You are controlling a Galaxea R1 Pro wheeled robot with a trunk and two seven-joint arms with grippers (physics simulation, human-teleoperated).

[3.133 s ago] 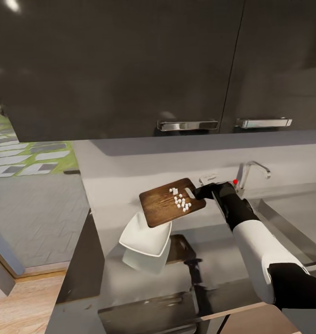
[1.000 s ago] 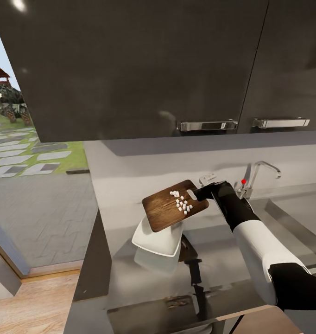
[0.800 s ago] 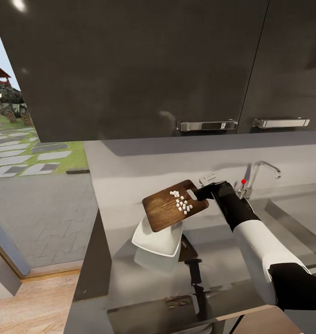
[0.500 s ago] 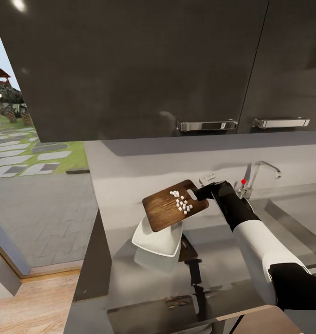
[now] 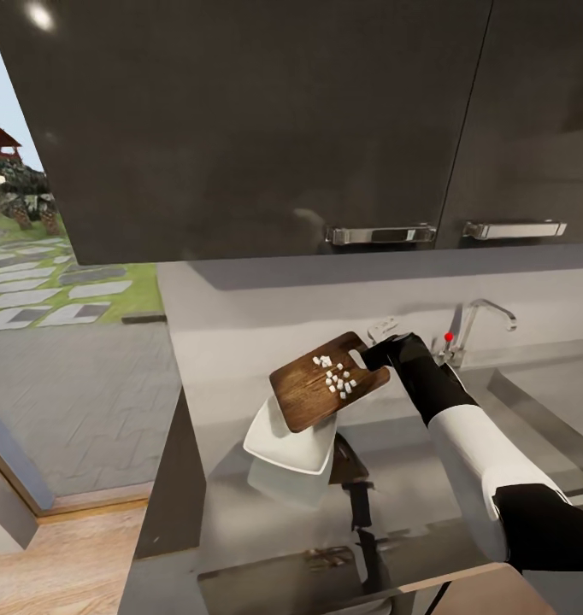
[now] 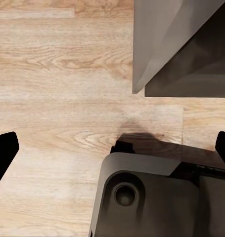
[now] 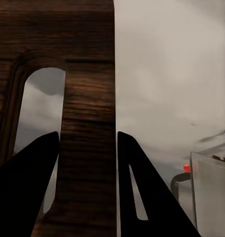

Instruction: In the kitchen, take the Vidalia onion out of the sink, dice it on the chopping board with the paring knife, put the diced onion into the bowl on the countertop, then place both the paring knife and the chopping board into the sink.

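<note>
Between my right fingers [image 7: 85, 185]: chopping board [image 5: 319, 391], clamped at its handle end, diced onion [image 5: 338, 379] aboard, bowl [image 5: 290, 440] beneath; left fingers [image 6: 112, 148] spread, holding nothing.

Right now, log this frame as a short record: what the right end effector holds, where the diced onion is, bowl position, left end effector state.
right end effector: shut on the chopping board at its handle end
board pose: lifted, tilted down toward the bowl
diced onion: on the board, near the handle slot
bowl: on the countertop, partly under the board
left end effector: open, over wooden floor
</note>
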